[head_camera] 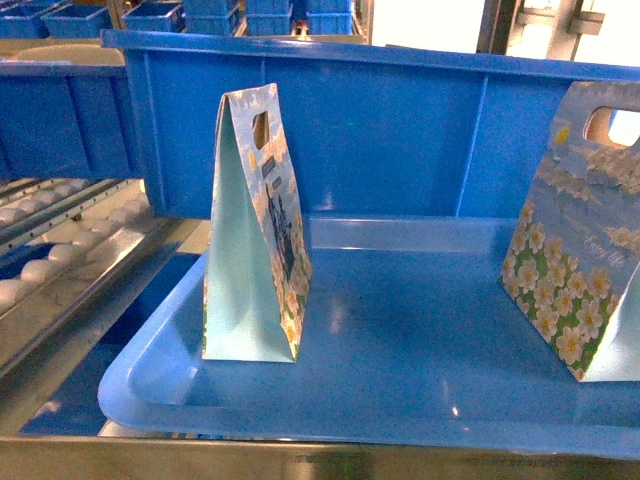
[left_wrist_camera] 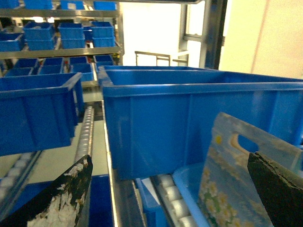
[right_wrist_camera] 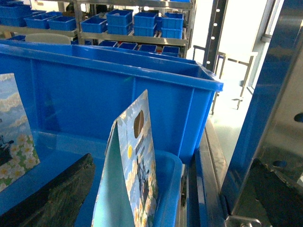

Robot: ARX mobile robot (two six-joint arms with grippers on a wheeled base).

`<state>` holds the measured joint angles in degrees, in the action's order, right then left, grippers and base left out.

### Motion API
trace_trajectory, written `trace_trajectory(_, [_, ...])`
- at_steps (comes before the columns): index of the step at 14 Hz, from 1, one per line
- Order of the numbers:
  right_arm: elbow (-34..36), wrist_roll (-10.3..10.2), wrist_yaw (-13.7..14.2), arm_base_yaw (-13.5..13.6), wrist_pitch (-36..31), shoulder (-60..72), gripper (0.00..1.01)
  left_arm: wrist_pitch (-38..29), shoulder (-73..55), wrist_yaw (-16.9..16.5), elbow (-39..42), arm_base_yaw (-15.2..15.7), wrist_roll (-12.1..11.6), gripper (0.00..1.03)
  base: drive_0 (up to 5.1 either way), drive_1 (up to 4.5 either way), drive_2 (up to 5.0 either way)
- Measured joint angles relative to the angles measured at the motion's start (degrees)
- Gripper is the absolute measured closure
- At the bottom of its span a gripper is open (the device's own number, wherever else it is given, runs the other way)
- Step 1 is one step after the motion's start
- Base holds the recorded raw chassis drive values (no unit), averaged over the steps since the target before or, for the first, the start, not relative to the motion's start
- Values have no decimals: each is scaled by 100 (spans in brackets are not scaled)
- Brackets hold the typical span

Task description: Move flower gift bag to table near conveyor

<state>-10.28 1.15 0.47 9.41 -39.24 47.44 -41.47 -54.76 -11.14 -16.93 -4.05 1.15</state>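
Blue tray (head_camera: 400, 400) with two upright gift bags (head_camera: 255, 230)

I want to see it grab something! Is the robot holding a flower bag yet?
No, nothing is held. Both gift bags stand free in the blue tray; both grippers are open.

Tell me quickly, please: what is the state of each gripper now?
Left gripper: open, holding nothing; a gift bag shows between its fingers.
Right gripper: open, holding nothing; a second gift bag stands between its fingers.
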Motion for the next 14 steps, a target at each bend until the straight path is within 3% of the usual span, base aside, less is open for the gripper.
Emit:
trace_trajectory(3, [-4, 0, 42, 7, 48, -4, 3, -20, 50, 33, -2, -20, 0, 5, 0, 0, 0])
trace_trajectory(8, [-667, 17, 251, 461, 280, 446, 3, -17, 50, 31, -2, -20, 0, 5, 0, 0, 0])
trace_trajectory(9, [-935, -9, 188, 496, 254, 776, 3, -20, 50, 31, -2, -20, 0, 5, 0, 0, 0])
trace_trajectory(12, [-1661, -295, -7, 487, 538, 1539, 3, -20, 50, 31, -2, -20, 0, 5, 0, 0, 0])
trace_trajectory(14, [-2026, -584, 24, 555, 984, 2052, 3, -17, 50, 31, -2, -20, 0, 5, 0, 0, 0])
